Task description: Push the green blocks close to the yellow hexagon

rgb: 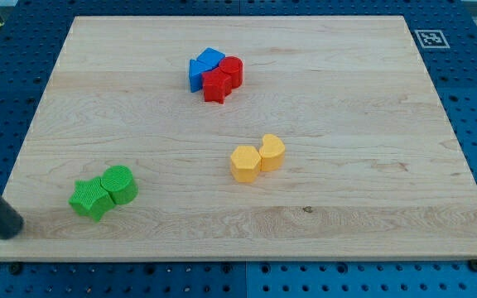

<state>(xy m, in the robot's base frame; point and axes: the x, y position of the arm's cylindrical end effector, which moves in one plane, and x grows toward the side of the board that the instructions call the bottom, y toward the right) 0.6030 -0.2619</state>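
Observation:
Two green blocks sit together at the view's lower left: a green star (90, 199) and a green round block (120, 184) touching its right side. The yellow hexagon (244, 163) lies near the middle, with a second yellow block (272, 152) touching it on the right. My tip (9, 231) rests on the board at the lower left corner, to the left of and slightly below the green star, with a gap between them. The dark rod runs off the view's left edge.
A cluster of two blue blocks (203, 68) and two red blocks (223, 79) sits near the view's top centre. The wooden board (371, 207) ends close to my tip at the left and bottom. A marker tag (431, 37) is at the top right corner.

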